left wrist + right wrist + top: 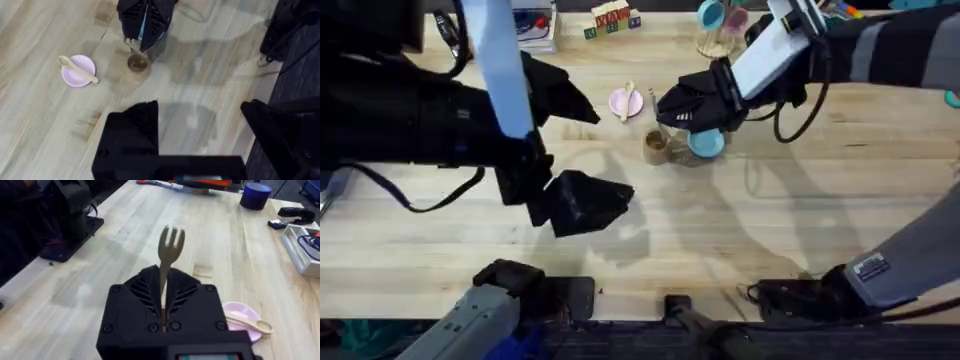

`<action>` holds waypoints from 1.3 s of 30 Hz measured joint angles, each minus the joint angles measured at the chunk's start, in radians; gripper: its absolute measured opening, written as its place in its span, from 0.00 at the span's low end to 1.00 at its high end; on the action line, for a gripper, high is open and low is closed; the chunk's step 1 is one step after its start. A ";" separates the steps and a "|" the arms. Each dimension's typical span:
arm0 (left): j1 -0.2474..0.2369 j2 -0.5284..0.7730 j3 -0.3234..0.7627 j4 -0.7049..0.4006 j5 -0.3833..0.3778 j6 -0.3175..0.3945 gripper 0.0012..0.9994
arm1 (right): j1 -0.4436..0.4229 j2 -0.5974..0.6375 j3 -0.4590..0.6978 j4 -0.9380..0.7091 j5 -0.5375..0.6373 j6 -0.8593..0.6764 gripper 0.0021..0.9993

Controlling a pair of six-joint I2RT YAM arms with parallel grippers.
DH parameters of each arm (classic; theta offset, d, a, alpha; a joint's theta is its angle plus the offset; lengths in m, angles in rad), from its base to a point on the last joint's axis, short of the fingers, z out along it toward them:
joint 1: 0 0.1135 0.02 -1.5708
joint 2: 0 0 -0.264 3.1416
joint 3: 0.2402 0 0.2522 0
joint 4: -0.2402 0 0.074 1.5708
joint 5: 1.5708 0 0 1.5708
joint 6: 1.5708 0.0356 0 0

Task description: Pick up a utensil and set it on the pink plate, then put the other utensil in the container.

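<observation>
I have the right end effector [672, 118] pinching the fork [169, 255] by its handle, tines away from the fingers, just above the cup [655, 147]; spoon [78, 69] lies on pink plate [75, 75].

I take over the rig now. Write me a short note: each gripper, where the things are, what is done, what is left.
Left gripper: open, holding nothing, raised above the table.
Right gripper: shut on the fork, tines pointing away from the gripper, beside the container.
Done: the spoon lies on the pink plate.
Left: put the fork into the container and release it.
</observation>
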 joint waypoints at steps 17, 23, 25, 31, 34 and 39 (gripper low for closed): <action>0.000 0.000 0.000 0.000 0.000 0.000 0.99 | 0.000 0.069 0.000 0.098 0.015 -0.001 0.03; 0.000 0.000 0.000 0.000 0.000 0.000 1.00 | 0.000 0.110 0.000 0.098 0.015 -0.006 0.03; 0.000 0.000 0.000 0.000 0.000 0.000 1.00 | 0.000 0.127 0.000 0.098 0.016 -0.006 0.03; 0.000 0.000 0.000 0.000 0.000 0.000 0.99 | 0.000 0.138 0.000 0.098 0.017 -0.010 0.03; 0.000 0.000 0.000 0.000 0.000 0.000 0.99 | 0.000 0.138 0.000 0.098 0.022 -0.015 0.03; 0.000 0.000 0.000 0.000 0.000 0.000 1.00 | 0.000 0.138 -0.001 0.099 0.026 -0.022 0.03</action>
